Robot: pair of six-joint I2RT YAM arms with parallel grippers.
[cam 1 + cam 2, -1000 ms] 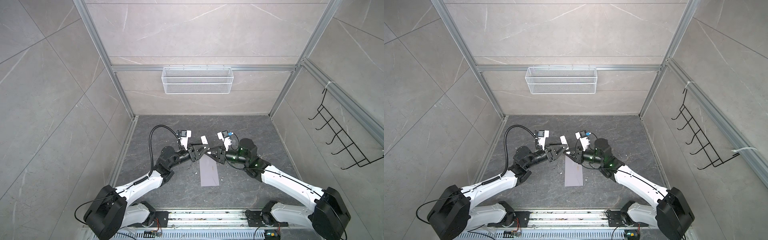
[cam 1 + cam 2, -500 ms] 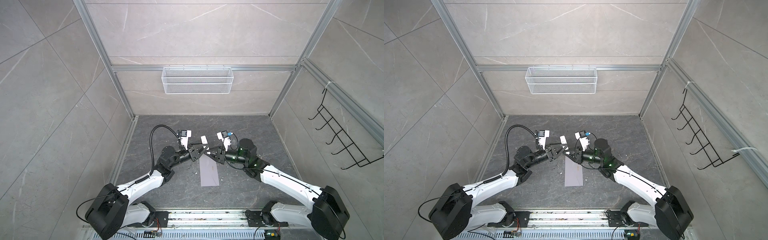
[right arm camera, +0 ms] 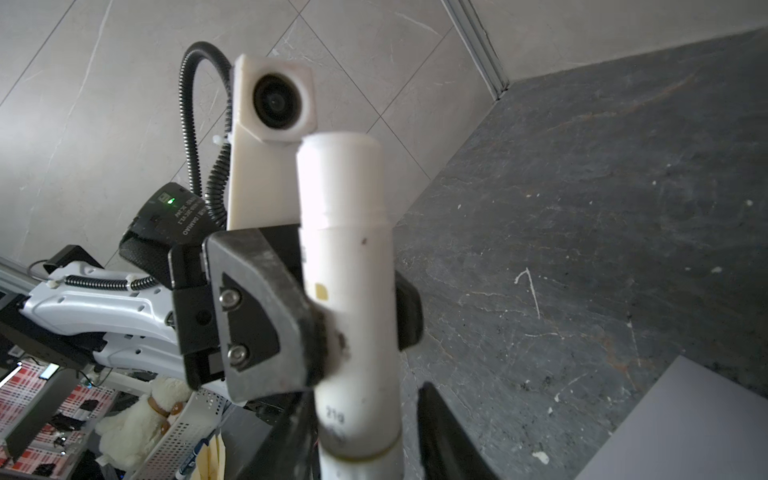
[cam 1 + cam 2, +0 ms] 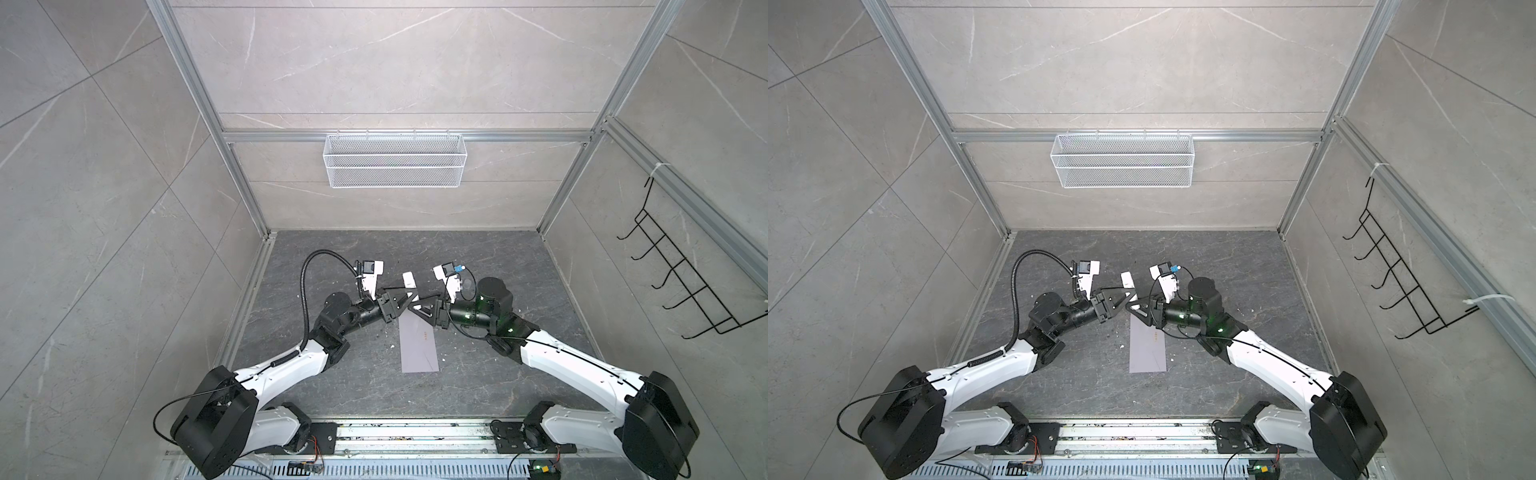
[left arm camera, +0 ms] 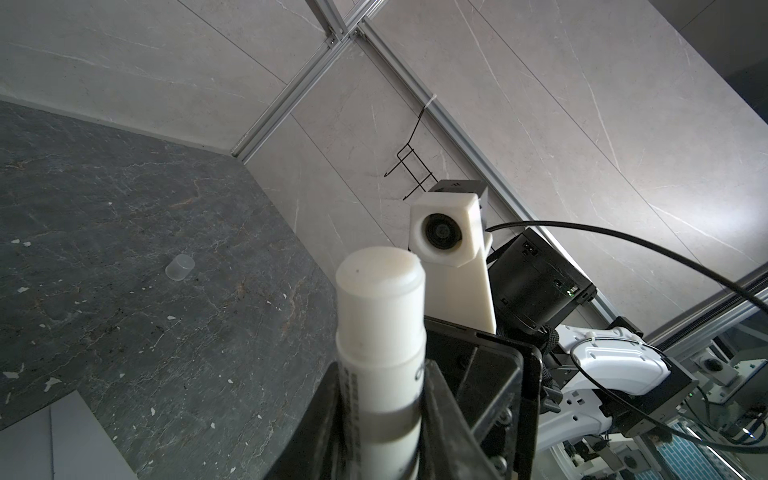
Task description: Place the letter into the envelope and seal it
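The pale lavender-grey envelope [image 4: 417,349] [image 4: 1147,349] lies flat on the dark floor, its orange mark facing up; a corner of it shows in both wrist views [image 5: 62,440] [image 3: 685,428]. The letter is out of view. Above the envelope's far end both grippers meet around a white glue stick [image 4: 409,279] [image 4: 1127,279] [image 5: 380,316] [image 3: 345,257]. My left gripper [image 4: 405,301] [image 5: 380,395] is shut on the stick's body. My right gripper [image 4: 419,309] [image 3: 361,415] stands open around the stick's lower part, with a gap showing beside one finger [image 3: 436,415].
A clear cap [image 5: 179,268] lies on the floor beyond the grippers. Small white scraps dot the floor round the envelope. A white wire basket [image 4: 394,160] hangs on the back wall and a black hook rack [image 4: 681,286] on the right wall.
The left gripper closed on the glue stick, then the right gripper's jaws opened off it. Neither arm has shifted much, and the envelope has not moved.
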